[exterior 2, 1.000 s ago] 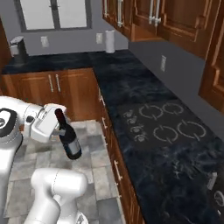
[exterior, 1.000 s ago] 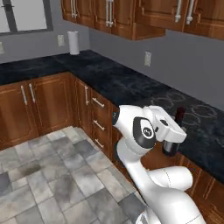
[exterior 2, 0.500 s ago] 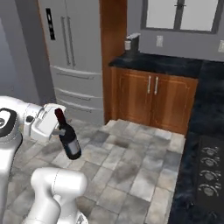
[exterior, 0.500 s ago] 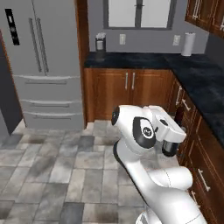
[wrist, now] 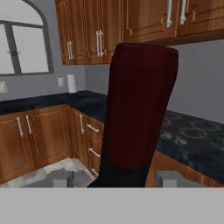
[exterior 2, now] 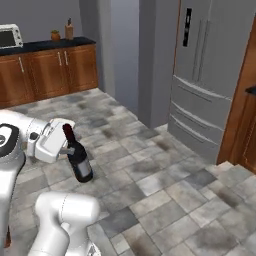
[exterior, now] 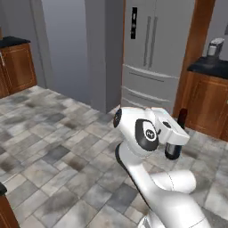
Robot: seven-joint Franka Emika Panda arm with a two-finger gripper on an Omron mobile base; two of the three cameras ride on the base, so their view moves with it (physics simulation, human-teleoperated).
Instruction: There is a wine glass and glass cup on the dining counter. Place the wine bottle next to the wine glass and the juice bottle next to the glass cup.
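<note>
Right base view: the wine bottle (exterior 2: 77,159) hangs tilted in the air above the tiled floor (exterior 2: 150,175), pinched in the gripper below its dark red neck top beside the white arm. Behind stand the grey refrigerator (exterior 2: 210,75) and wooden cabinets (exterior 2: 45,72) carrying a toaster oven (exterior 2: 10,36).

Both base views look forward and down from behind the arm, sharing the fridge (exterior: 151,53) and tiled floor (exterior 2: 165,190); the hand view faces the wine bottle close up, with cabinets behind.
</note>
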